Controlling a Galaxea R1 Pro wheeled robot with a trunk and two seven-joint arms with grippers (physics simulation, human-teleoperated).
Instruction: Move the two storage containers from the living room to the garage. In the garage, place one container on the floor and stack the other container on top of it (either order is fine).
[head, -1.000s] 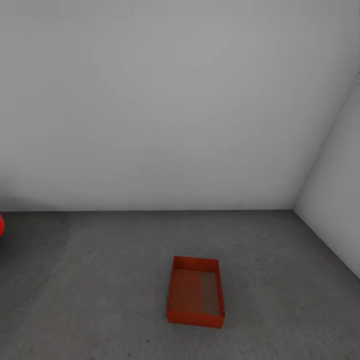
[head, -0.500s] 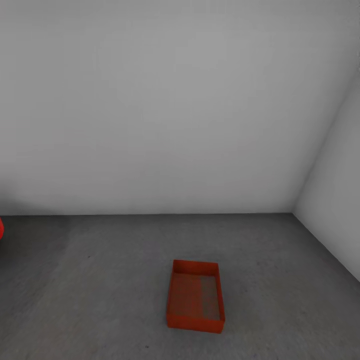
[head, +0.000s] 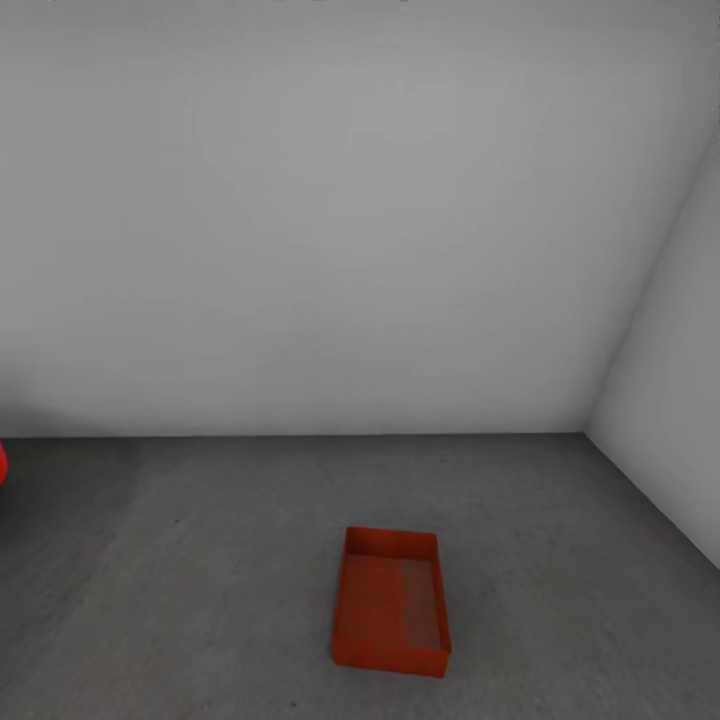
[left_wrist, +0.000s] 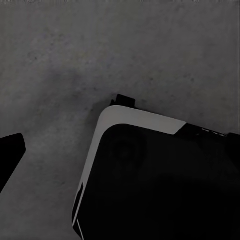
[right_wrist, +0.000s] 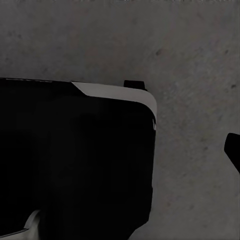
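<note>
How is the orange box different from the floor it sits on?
The storage container is bright red-orange; the floor is dull dark grey. The container has raised walls and an open top; the floor is flat. The container is small; the floor spreads wall to wall. Both look plain.

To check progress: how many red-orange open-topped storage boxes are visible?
1. A red-orange open-topped box sits on the dark grey concrete floor near the white walls' corner. A second may be out of frame.
</note>
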